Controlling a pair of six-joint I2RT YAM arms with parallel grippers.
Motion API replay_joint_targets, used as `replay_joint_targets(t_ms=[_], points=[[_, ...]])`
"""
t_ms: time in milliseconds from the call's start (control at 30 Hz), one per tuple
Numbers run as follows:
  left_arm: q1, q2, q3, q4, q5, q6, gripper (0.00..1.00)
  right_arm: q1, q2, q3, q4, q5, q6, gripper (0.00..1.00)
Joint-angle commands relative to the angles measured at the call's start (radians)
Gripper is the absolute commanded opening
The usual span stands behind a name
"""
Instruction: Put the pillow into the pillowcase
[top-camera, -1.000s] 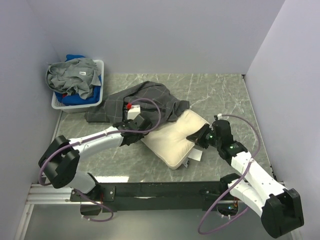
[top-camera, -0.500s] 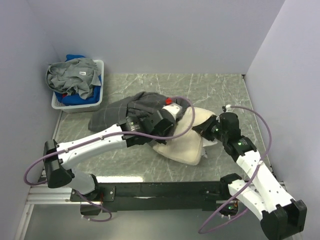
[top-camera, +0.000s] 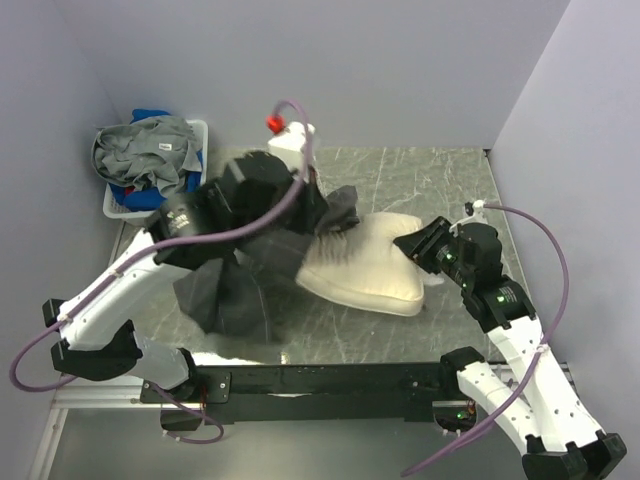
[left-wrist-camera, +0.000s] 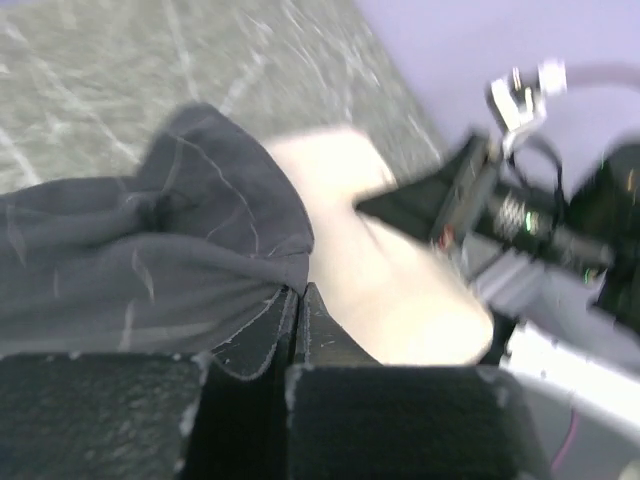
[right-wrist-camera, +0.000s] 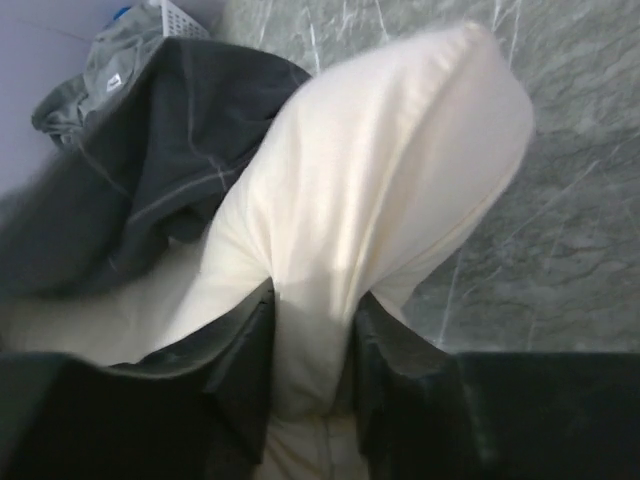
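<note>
Pillow (top-camera: 365, 270) lies left-right, right gripper (right-wrist-camera: 312, 325) pinching its end; left gripper (left-wrist-camera: 298, 302) clamps pillowcase (left-wrist-camera: 150, 250)

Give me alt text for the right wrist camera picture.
The right gripper pinches a fold of the cream pillow between its dark fingers. The charcoal pillowcase overlaps the pillow's upper left, with grey marble table at right.

Bare marble tabletop (top-camera: 440, 180) lies open at upper right; the laundry basket (top-camera: 128, 212) blocks upper left; the raised pillowcase (top-camera: 225, 295) seemingly screens centre-left.
</note>
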Motion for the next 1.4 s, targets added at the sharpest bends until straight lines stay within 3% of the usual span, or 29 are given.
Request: replay_joint_targets(t_ms=[0, 100, 300, 400, 467, 567, 767, 800, 933, 1000, 1067, 1167, 1267, 1367], points=[[0.025, 0.023, 0.059, 0.046, 0.023, -0.151, 0.01, 0.01, 0.005, -0.023, 0.11, -0.084, -0.01, 0.51], [0.025, -0.011, -0.005, 0.102, 0.106, -0.199, 0.01, 0.017, 0.025, -0.07, 0.134, -0.13, -0.062, 0.63], [0.077, -0.052, -0.01, 0.11, 0.124, -0.272, 0.01, 0.063, 0.05, -0.058, 0.131, -0.133, -0.243, 0.82], [0.09, -0.061, 0.022, 0.128, 0.173, -0.303, 0.01, 0.126, 0.114, -0.025, 0.139, -0.196, -0.258, 0.8], [0.088, -0.037, 0.079, 0.115, 0.198, -0.308, 0.01, 0.276, 0.153, 0.029, 0.119, -0.076, -0.261, 0.79], [0.097, 0.0, 0.181, 0.081, 0.193, -0.3, 0.01, 0.382, 0.214, 0.046, 0.122, -0.012, -0.238, 0.8], [0.238, 0.066, 0.156, 0.141, 0.338, -0.34, 0.01, 0.387, 0.321, -0.063, 0.272, -0.07, -0.182, 0.81], [0.277, 0.075, 0.148, 0.147, 0.347, -0.348, 0.01, 0.387, 0.364, -0.075, 0.319, -0.142, -0.183, 0.81], [0.37, 0.107, 0.036, 0.208, 0.353, -0.404, 0.01, 0.404, 0.464, -0.121, 0.472, -0.407, -0.189, 0.75], [0.415, 0.112, -0.066, 0.248, 0.318, -0.43, 0.01, 0.41, 0.481, -0.106, 0.429, -0.382, -0.215, 0.74], [0.441, 0.117, -0.192, 0.286, 0.286, -0.452, 0.01, 0.389, 0.464, -0.101, 0.394, -0.305, -0.223, 0.8], [0.473, 0.124, -0.351, 0.344, 0.254, -0.473, 0.01, 0.273, 0.401, -0.095, 0.377, -0.32, -0.223, 0.83], [0.493, 0.112, -0.474, 0.42, 0.238, -0.484, 0.01, 0.148, 0.351, -0.051, 0.337, -0.346, -0.253, 0.86], [0.504, 0.118, -0.499, 0.444, 0.224, -0.475, 0.01, 0.123, 0.254, 0.011, 0.303, -0.273, -0.316, 0.94]])
